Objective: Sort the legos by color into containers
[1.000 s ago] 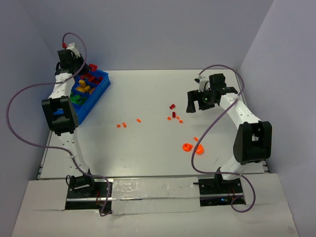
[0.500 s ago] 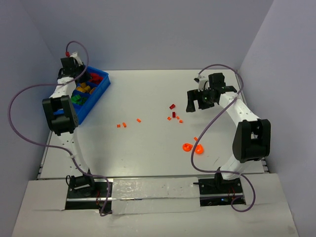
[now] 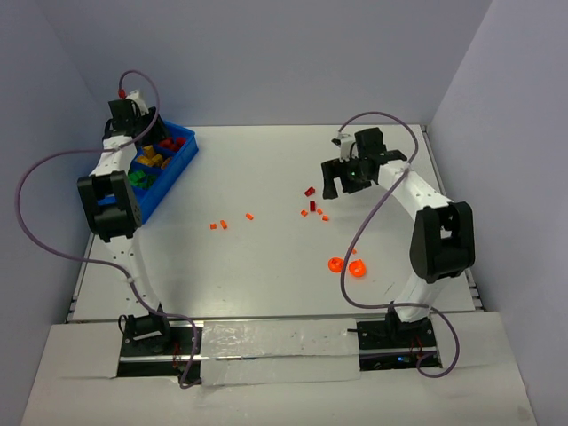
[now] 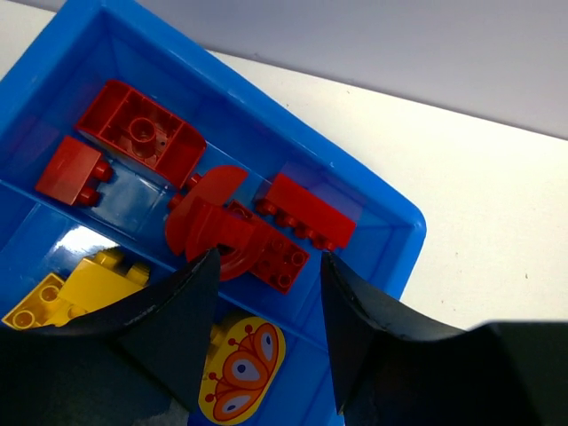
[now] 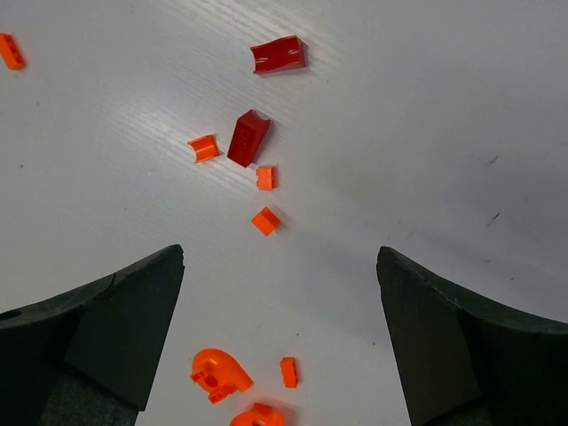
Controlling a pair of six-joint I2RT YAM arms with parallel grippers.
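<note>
Though both empty, left end effector (image 4: pixel 266 262) part-open over bin (image 4: pixel 382 222), right end effector (image 5: pixel 280 253) wide.

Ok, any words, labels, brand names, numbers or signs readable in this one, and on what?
None: no readable words, numbers or brand marks show in any of the three views.
The only printed mark is a picture, not text: an orange butterfly-like design on a yellow piece lying in the blue bin.

White table (image 3: pixel 266 266), lilac walls (image 3: pixel 266 53) around, glossy strip (image 3: pixel 275 342) at near edge
</note>
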